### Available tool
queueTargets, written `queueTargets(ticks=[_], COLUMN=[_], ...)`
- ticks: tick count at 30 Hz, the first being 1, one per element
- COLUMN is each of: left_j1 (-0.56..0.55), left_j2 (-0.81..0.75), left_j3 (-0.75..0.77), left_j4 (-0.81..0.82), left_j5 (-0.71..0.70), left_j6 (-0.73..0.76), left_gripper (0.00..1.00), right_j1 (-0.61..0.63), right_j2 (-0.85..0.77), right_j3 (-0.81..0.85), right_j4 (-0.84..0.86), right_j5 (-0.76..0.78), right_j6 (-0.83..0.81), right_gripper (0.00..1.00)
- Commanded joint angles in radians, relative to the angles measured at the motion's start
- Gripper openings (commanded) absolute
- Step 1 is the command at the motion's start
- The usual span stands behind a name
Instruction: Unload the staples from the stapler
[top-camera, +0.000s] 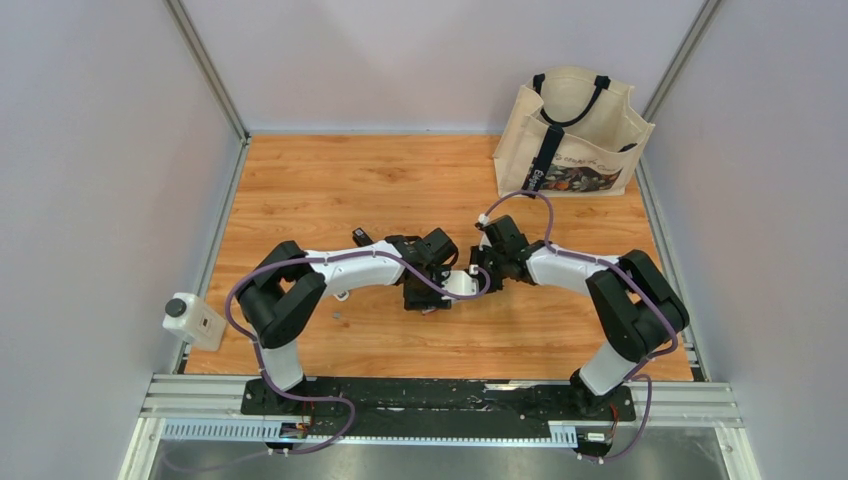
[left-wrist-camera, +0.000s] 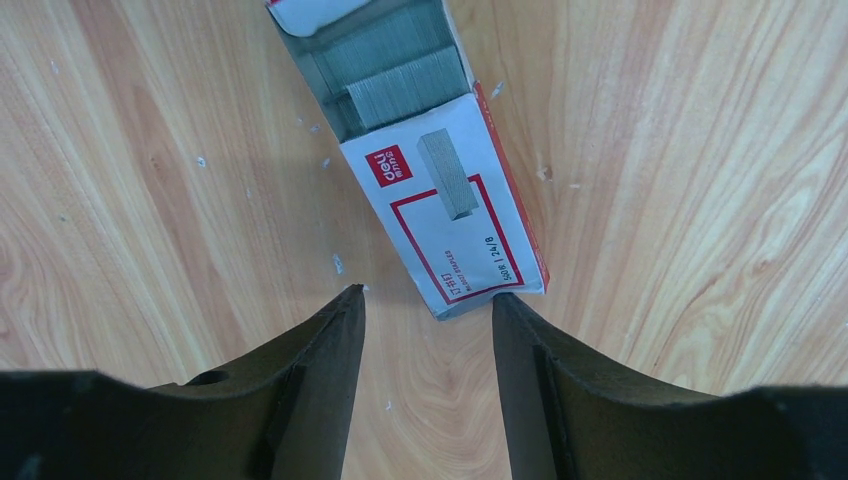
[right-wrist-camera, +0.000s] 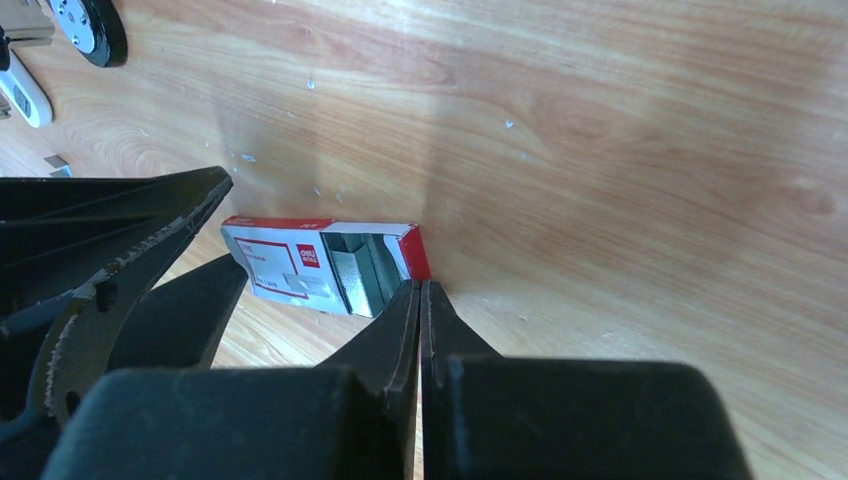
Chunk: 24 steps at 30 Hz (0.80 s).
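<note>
Left wrist: left pincer (left-wrist-camera: 428, 296) agape before staple box (left-wrist-camera: 450, 215); right wrist: right pincer (right-wrist-camera: 420, 288) closed beside it

One open staple box (left-wrist-camera: 440, 200), one canvas tote bag (top-camera: 572, 135), two hands: left hand (left-wrist-camera: 428, 295), right hand (right-wrist-camera: 421, 287)

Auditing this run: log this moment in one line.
left gripper: open, at red-and-white cardboard staple box | right gripper: shut at box's open end
</note>
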Motion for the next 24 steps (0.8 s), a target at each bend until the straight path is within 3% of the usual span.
queueTargets(ticks=[1,24], left_j1=[-0.007,-0.007], left_j2=[0.021,0.044], left_j3=[0.044,0.047], left_j4=[0.04,0.091], left_j5=[-0.009,-0.026], left_j6=[-0.008,0.004], left_gripper=[0.58,0.57], right_j1=[0.022,0.043], right_j2=[-0.03,-0.005], right_j3=[-0.023,-0.088], right_j4=[0.025,0.217], right_j5=[-0.018,-0.172], right_j6=[0.017,0.145], right_gripper=[0.02,0.07])
